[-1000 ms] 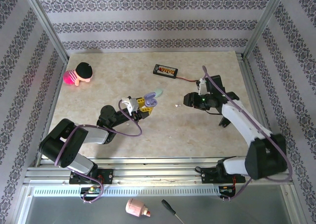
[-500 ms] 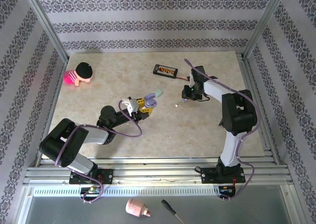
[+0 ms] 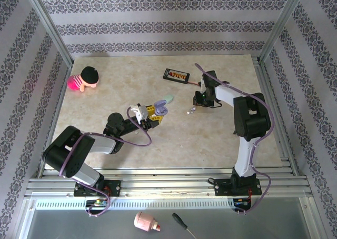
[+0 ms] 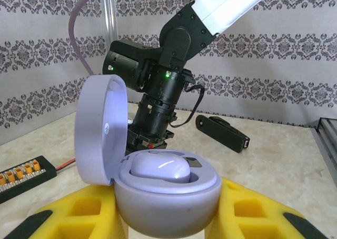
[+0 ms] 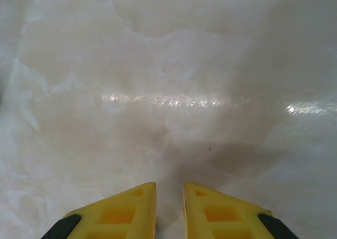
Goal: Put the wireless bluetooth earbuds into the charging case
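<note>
Ok so my left pincer (image 3: pixel 156 114) is clamped on the lavender charging case (image 4: pixel 167 197), lid (image 4: pixel 100 131) flipped up, just left of centre in the overhead view. A whitish earbud (image 3: pixel 190 110) lies on the desk (image 3: pixel 105 99) a bit right of centre, just beside the tip of my right pincer (image 5: pixel 169 190). That one's pinched down to a thin slit, and honestly I can't tell from the wrist cam whether there's anything in it. My take: if the bud isn't caught, open a touch, get the fingers either side of it and squeeze gently, these things squirt out easy. Then carry it over low and line it up with its pocket before letting go, with the left holding the case level.
</note>
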`<state>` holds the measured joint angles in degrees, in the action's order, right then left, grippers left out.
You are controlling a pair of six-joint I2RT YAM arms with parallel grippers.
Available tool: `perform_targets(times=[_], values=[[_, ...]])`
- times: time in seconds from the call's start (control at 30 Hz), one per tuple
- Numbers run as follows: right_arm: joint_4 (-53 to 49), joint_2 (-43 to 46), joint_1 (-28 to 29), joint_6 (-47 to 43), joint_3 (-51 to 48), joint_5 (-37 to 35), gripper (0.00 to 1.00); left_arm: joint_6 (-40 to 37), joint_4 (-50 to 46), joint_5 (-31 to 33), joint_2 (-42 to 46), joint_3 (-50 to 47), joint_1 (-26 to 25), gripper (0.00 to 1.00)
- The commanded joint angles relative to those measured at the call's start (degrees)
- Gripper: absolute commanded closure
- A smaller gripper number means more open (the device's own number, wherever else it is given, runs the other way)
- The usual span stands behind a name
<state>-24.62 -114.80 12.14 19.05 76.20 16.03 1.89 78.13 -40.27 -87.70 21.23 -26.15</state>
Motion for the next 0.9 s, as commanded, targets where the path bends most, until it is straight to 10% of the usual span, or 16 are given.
perform_targets(times=[0.0, 0.87], values=[[-0.32, 2.38, 0.29, -1.20, -1.42, 2.83, 0.79, 0.57, 3.63, -1.08, -0.12, 0.44, 0.31, 0.69], [0.98, 6.87, 4.48, 1.24, -6.64, 3.72, 0.78, 0.22, 3.61, -1.12, 0.63, -0.40, 0.23, 0.69]])
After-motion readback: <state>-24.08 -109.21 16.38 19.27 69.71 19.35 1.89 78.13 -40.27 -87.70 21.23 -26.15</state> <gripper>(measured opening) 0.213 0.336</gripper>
